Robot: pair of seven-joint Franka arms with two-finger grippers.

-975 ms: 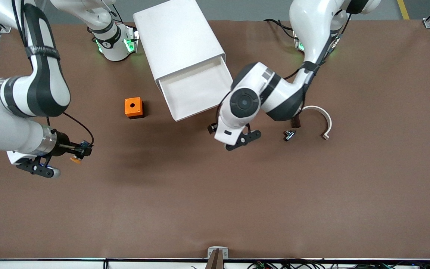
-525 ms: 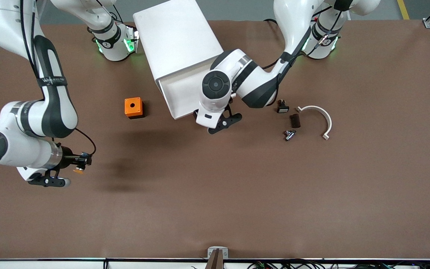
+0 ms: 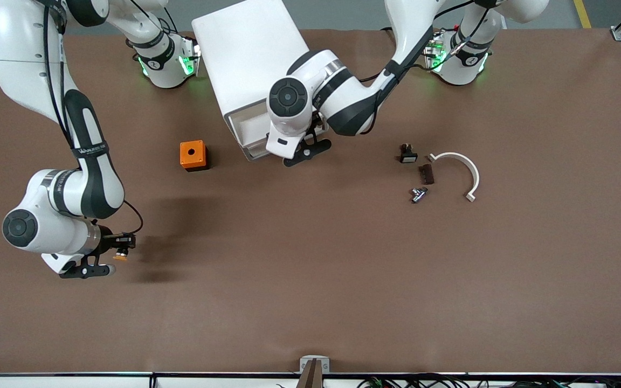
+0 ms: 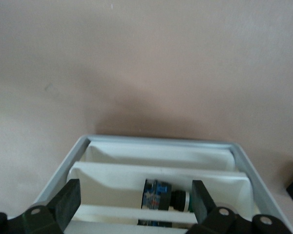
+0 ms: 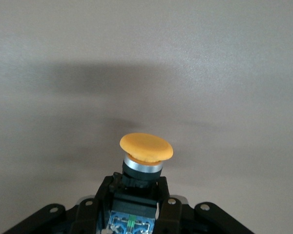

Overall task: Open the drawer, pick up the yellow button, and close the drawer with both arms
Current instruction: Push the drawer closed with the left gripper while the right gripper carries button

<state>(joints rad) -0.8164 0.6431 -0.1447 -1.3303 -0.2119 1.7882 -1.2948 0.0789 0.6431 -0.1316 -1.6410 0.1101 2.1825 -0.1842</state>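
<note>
The white cabinet (image 3: 251,54) stands between the arms' bases. Its top drawer (image 3: 246,133) sticks out only a little. My left gripper (image 3: 302,152) is at the drawer's front, open and empty. In the left wrist view the left gripper (image 4: 136,202) spans the white tray walls (image 4: 156,169), with a blue-and-black part (image 4: 168,197) lying in a tray between them. My right gripper (image 3: 122,243) is shut on the button (image 3: 121,256) over bare table toward the right arm's end. The right wrist view shows the button's orange cap (image 5: 146,147) ahead of the right gripper (image 5: 136,197).
An orange cube with a hole (image 3: 192,155) sits beside the cabinet toward the right arm's end. Toward the left arm's end lie a black-and-white switch (image 3: 408,155), a dark block (image 3: 426,173), a small metal part (image 3: 418,194) and a white curved piece (image 3: 473,167).
My left arm has swung to the drawer's front and the drawer has slid most of the way into the cabinet. My right gripper has carried the button nearer to the front camera.
</note>
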